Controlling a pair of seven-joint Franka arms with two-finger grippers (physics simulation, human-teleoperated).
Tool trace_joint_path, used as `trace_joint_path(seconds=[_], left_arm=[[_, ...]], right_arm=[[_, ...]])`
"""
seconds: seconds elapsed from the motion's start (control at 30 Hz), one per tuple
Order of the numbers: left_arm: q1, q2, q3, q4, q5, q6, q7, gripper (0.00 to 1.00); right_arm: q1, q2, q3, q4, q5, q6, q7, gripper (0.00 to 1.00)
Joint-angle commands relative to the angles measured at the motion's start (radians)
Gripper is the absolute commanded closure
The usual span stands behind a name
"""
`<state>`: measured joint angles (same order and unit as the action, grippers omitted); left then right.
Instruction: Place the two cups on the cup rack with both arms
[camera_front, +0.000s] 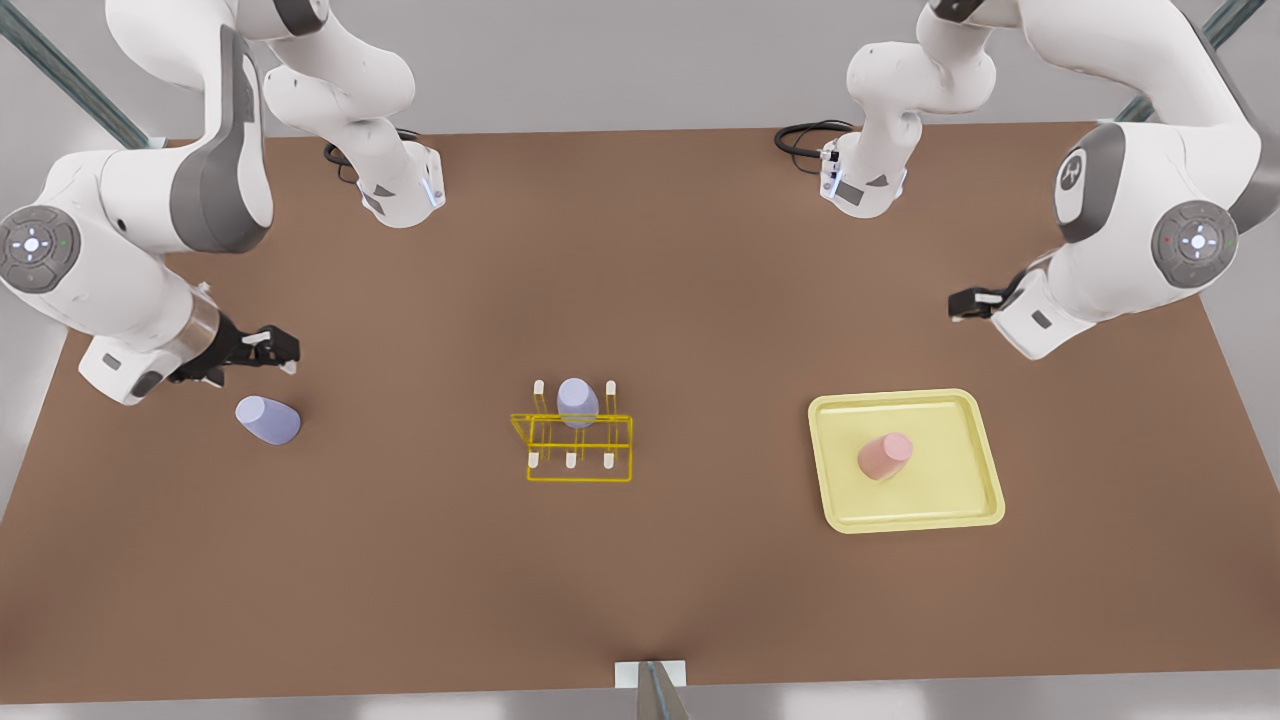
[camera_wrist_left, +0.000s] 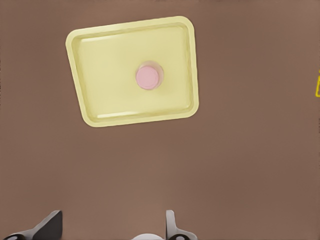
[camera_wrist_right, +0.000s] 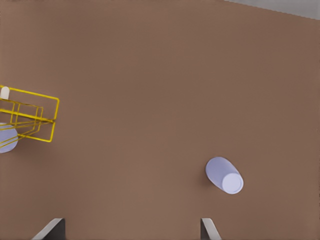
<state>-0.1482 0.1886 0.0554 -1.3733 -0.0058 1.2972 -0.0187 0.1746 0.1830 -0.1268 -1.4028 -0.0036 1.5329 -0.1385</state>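
The pink cup (camera_front: 884, 456) stands in the pale-yellow tray (camera_front: 960, 500) on the front view's right; the left wrist view looks down on the same pink cup (camera_wrist_left: 149, 76). My left gripper (camera_front: 975, 303) hangs open above the table beyond that tray, its fingertips (camera_wrist_left: 52, 222) wide apart. A lavender cup (camera_front: 268, 420) stands on the bare table at the front view's left, and my right gripper (camera_front: 275, 350) is open just above and behind it. This lavender cup (camera_wrist_right: 224, 175) lies off to one side of the right gripper (camera_wrist_right: 130, 229). The yellow rack (camera_front: 580, 445) stands mid-table with another lavender cup (camera_front: 578, 402) on a back peg.
The tray (camera_wrist_left: 85, 100) is larger than the rack and holds nothing but the pink cup. A corner of the rack (camera_wrist_right: 30, 117) with its cup (camera_wrist_right: 6, 137) shows in the right wrist view. Both arm bases stand at the table's far edge. Open brown table surrounds the rack.
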Motion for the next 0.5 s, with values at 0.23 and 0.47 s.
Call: trace_joint_path(seconds=[0.23,0.47], left_arm=[[0.007,0.282,-0.002,-0.004,-0.006,0.364,-0.001,0.00],[0.018,0.316,0.001,-0.176,-0.017,0.653,-0.004,0.00]], right_arm=[[-0.204,0.184,0.001,-0.292,-0.033,0.518,-0.190,0.00],[-0.265,0.188,0.001,-0.436,-0.027,0.671,-0.292,0.00]])
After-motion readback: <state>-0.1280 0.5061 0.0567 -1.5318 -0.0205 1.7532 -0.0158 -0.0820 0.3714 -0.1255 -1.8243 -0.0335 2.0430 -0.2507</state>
